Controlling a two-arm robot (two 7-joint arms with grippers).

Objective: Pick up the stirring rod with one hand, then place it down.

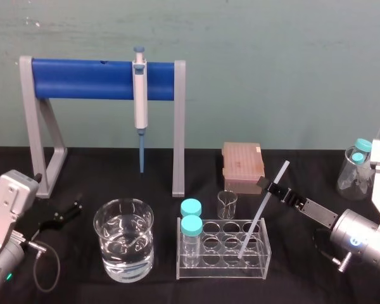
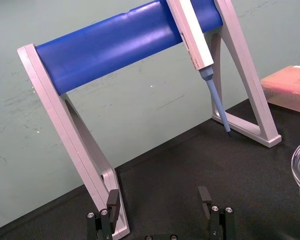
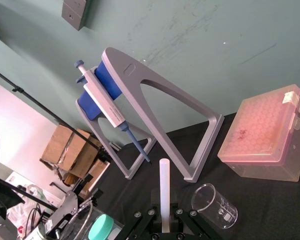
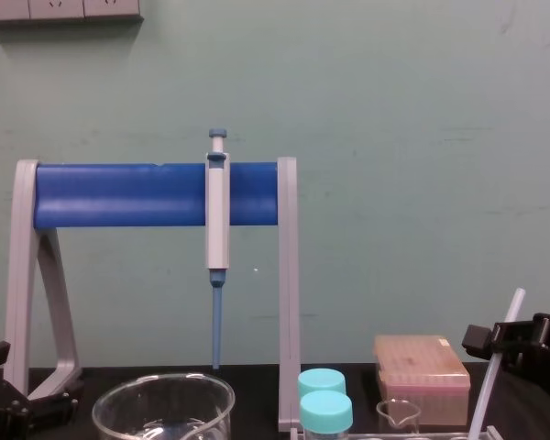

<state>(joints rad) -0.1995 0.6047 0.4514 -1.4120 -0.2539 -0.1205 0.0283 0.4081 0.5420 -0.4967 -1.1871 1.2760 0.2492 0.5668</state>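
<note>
A laboratory: a grey-white pipette (image 1: pixel 140 95) hangs on a grey-and-blue stand (image 1: pixel 82 79) behind a clear test-tube rack (image 1: pixel 221 271), a water-filled glass beaker (image 1: pixel 123 239) and a pink tip box (image 1: pixel 243 161); a thin white translucent stirring rod (image 1: pixel 258 217) slants into the rack.

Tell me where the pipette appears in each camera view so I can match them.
Head view: pipette hangs near the blue bar's right end.
Chest view: pipette left of centre, on the bar.
Left wrist view: pipette at the bar's far end.
Right wrist view: pipette beyond the stand's near leg.
Shared landmark: the blue bar.
</note>
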